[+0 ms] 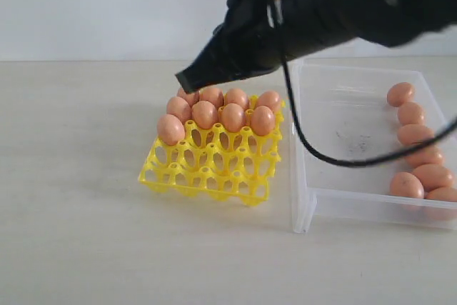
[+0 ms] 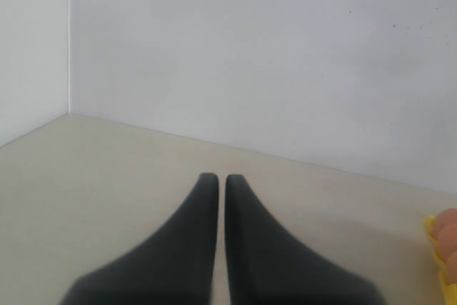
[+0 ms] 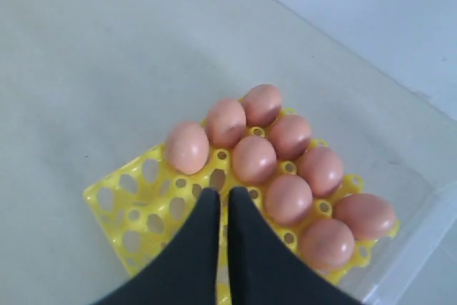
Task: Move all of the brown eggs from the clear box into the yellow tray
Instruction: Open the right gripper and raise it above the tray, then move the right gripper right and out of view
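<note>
Your right pincer (image 1: 184, 78), closed and empty, hangs over the tray (image 1: 214, 173); the eggs (image 1: 413, 133) in the box (image 1: 303, 176) line the frame's right edge, nearest that arm.

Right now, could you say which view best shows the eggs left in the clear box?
The exterior view: seven brown eggs line the clear box's right side. The right wrist view catches only a box corner; the left wrist view, neither.
</note>
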Controlling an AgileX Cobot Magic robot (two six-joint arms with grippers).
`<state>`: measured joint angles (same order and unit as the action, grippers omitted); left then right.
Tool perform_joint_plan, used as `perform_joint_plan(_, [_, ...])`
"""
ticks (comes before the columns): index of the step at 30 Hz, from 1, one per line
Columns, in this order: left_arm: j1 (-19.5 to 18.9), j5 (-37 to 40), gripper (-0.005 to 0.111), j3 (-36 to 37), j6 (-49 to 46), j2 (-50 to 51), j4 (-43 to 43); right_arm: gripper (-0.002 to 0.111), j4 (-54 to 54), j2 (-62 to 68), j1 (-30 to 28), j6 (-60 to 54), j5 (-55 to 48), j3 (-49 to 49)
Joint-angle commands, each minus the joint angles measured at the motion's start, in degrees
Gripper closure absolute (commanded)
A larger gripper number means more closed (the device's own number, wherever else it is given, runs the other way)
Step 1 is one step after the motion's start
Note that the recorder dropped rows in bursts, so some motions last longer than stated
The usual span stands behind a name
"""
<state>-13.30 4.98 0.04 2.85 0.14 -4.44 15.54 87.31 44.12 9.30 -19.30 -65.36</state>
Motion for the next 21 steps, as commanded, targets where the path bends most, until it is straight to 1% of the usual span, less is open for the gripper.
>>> perform_joint_plan(1, [-0.1, -0.6, 0.103, 0.0, 0.5, -0.1, -0.5, 0.108, 11.4, -8.8, -0.1, 6.7, 12.5, 11.8])
perform_joint_plan(4, [-0.1, -0.6, 0.103, 0.0, 0.5, -0.1, -0.5, 0.108, 16.6, -14.2, -0.1, 5.4, 19.3, 18.9])
perform_joint_plan(6, [-0.1, -0.6, 0.103, 0.0, 0.5, -0.1, -0.5, 0.108, 17.4, -17.2, -0.1, 2.3, 20.6, 21.8])
perform_joint_plan(9, [-0.1, -0.6, 0.103, 0.0, 0.5, -0.1, -0.5, 0.109, 17.5, -21.5, -0.2, -2.1, 19.3, 25.5])
perform_joint_plan(10, [-0.1, -0.6, 0.103, 0.0, 0.5, -0.1, -0.5, 0.109, 17.6, -23.1, -0.2, -2.6, 17.2, 26.5])
perform_joint_plan(15, [-0.1, -0.6, 0.103, 0.0, 0.5, -0.1, -0.5, 0.109, 17.8, -27.9, -0.2, -1.7, 17.4, 27.2])
perform_joint_plan(19, [-0.1, -0.6, 0.103, 0.0, 0.5, -0.1, -0.5, 0.109, 18.6, -30.2, -0.4, -1.7, 11.4, 27.3])
perform_joint_plan(21, [-0.1, -0.6, 0.103, 0.0, 0.5, -0.1, -0.5, 0.109, 18.8, -30.8, -2.1, -0.1, 11.3, 27.3])
